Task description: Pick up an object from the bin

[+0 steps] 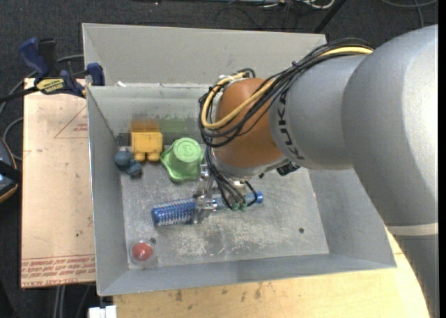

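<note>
My gripper [209,201] reaches down in the middle of the bin, just below the orange wrist cover, its tips by the right end of a blue ridged brush-like piece [174,213] that lies flat on the bin floor. A small blue bit [256,199] pokes out to the gripper's right. A green round cup [183,157] lies just up and left of the gripper. Whether anything sits between the fingers is hidden.
A yellow block [146,142] and a dark blue-grey lump [128,163] sit in the far left corner. A small red ball [142,252] rests in the near left corner. The arm and its cables cover the middle and far part of the bin's right half.
</note>
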You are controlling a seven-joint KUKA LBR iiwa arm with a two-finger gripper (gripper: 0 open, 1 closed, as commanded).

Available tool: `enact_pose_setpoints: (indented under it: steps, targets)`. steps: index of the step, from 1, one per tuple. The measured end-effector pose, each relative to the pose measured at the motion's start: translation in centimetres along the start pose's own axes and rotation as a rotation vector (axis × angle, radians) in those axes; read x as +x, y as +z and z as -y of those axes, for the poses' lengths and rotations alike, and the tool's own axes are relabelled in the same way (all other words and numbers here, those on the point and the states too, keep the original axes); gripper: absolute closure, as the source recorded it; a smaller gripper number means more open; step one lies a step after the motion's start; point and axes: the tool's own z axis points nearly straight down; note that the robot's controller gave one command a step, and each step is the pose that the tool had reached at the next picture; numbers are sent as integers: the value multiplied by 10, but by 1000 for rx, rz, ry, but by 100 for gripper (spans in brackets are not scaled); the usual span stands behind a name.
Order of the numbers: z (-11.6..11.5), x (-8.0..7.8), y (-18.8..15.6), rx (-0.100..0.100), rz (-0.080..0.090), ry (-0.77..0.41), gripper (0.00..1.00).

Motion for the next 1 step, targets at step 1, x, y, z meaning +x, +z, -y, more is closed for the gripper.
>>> enact_pose_setpoints:
  steps: [1]
  targets:
    - [7,3,-149,-1,9,-104,100]
